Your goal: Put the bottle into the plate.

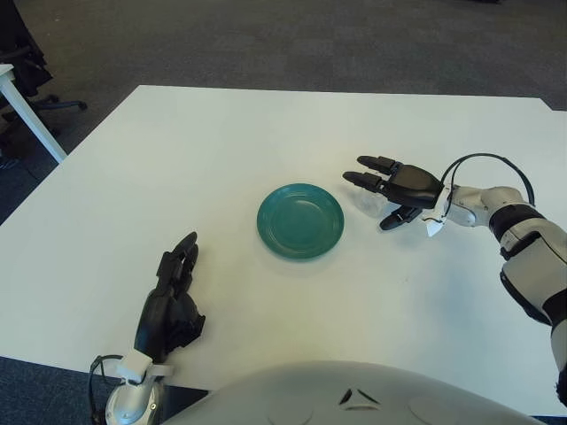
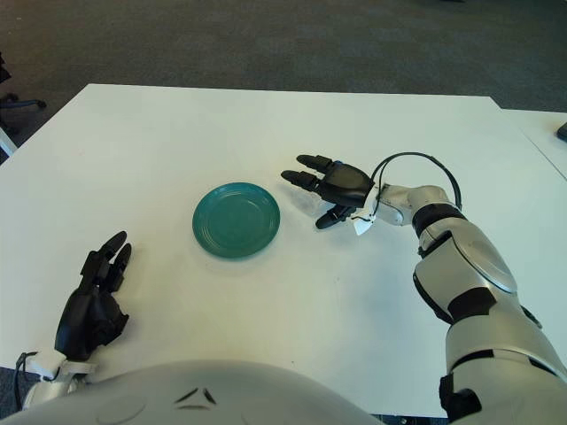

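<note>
A teal plate [image 1: 300,220] lies flat at the middle of the white table [image 1: 221,142]. Just right of it lies a small clear bottle [image 1: 366,202], mostly covered by my right hand [image 1: 379,189]. That hand reaches in from the right, palm down, low over the bottle. Its two long fingers [image 1: 365,180] stretch past the bottle's far side and the thumb [image 1: 395,219] sits on its near side. The fingers are spread and not closed around it. My left hand [image 1: 170,301] shows near the table's front left, fingers relaxed and holding nothing.
A black cable loops over my right wrist [image 1: 483,161]. A white tag [image 1: 433,227] hangs beside that wrist. Dark carpet surrounds the table, with another table's leg [image 1: 31,119] and an office chair [image 1: 22,62] at the far left.
</note>
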You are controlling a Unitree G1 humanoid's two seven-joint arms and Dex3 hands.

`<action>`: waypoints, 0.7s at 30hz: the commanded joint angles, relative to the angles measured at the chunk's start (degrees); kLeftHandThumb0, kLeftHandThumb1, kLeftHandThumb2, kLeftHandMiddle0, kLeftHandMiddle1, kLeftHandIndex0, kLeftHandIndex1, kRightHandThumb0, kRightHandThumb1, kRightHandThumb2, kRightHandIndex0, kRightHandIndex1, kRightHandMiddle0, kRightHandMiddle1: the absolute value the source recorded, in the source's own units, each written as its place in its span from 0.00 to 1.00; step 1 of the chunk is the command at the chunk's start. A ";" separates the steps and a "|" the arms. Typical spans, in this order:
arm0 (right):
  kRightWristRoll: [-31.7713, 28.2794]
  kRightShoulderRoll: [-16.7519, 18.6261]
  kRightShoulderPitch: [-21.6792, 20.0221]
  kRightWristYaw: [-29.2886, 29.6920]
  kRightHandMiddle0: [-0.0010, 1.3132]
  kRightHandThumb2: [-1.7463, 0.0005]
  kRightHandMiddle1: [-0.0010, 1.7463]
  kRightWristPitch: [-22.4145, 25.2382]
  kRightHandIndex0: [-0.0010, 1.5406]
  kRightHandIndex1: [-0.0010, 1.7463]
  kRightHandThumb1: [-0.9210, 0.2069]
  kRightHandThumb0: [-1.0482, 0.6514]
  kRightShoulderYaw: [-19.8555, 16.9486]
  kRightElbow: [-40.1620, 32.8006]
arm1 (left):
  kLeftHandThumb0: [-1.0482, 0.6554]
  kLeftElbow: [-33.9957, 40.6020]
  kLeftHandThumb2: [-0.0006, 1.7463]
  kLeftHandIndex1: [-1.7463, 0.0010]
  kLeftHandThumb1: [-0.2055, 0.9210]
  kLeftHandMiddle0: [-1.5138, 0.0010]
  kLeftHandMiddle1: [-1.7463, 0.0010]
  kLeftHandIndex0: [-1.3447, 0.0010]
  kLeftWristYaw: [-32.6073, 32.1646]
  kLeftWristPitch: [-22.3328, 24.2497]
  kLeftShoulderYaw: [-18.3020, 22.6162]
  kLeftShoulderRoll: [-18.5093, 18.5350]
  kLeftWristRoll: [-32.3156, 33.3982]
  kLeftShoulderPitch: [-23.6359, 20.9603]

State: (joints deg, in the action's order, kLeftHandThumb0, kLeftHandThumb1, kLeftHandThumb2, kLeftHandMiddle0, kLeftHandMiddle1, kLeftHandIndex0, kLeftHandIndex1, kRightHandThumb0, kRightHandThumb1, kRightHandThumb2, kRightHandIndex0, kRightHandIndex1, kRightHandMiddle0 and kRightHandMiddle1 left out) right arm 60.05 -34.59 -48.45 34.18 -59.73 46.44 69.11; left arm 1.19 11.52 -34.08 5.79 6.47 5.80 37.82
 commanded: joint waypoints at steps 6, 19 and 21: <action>-1.07 0.92 1.66 -0.90 0.02 0.70 0.04 0.54 0.03 0.00 0.00 0.00 -0.24 -0.24 | 0.08 0.67 0.60 0.69 1.00 0.85 0.99 1.00 0.24 -0.87 1.10 0.38 0.26 3.70; -6.20 4.28 4.89 -7.22 0.01 0.69 0.06 0.32 0.04 0.01 0.00 0.00 -2.22 0.42 | 0.08 2.97 0.59 0.69 1.00 0.85 0.99 1.00 3.77 -1.52 3.33 2.24 4.70 9.50; -7.38 4.91 5.87 -8.57 0.00 0.70 0.06 0.49 0.05 0.01 0.00 0.00 -2.74 0.65 | 0.08 3.39 0.59 0.69 1.00 0.85 1.00 1.00 4.34 -1.53 3.91 2.32 5.15 10.35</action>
State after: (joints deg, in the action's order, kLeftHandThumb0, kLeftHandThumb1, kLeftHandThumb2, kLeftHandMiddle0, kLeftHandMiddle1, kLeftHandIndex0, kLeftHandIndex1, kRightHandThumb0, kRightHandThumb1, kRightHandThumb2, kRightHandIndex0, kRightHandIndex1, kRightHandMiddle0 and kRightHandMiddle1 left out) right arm 53.15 -31.38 -45.79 29.11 -59.45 43.59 68.87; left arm 3.92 14.76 -35.87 8.44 7.31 10.07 42.43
